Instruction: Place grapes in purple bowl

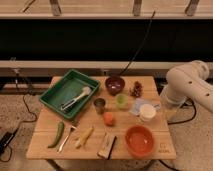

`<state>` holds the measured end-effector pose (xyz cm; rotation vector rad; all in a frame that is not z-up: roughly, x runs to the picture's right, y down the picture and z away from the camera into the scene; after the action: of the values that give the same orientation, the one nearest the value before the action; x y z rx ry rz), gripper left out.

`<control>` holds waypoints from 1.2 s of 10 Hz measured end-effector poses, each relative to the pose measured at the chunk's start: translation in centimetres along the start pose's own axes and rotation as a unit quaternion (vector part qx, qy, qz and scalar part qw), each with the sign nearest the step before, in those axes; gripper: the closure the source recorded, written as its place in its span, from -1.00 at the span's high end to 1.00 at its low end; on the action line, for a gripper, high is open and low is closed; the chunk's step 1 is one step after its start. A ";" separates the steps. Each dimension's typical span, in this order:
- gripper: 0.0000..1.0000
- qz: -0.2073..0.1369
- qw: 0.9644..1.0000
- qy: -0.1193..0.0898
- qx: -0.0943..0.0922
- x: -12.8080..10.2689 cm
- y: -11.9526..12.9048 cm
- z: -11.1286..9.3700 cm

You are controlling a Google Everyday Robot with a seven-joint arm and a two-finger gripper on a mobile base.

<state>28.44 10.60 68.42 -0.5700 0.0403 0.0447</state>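
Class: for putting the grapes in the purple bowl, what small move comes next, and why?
Probably bring the arm over toward the grapes: they lie untouched beside the purple bowl, outside it, and the gripper is at the right of the frame, beside the worktop.
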 end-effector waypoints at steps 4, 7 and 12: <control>0.30 -0.059 0.998 -0.013 0.006 -1.5 -2.9 0.5; 0.30 -0.136 0.990 -0.035 0.016 -4.7 -9.0 2.7; 0.30 -0.252 0.965 -0.060 0.049 -7.8 -17.9 6.1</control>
<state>21.76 -1.37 83.62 -0.4650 -0.2199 -0.4178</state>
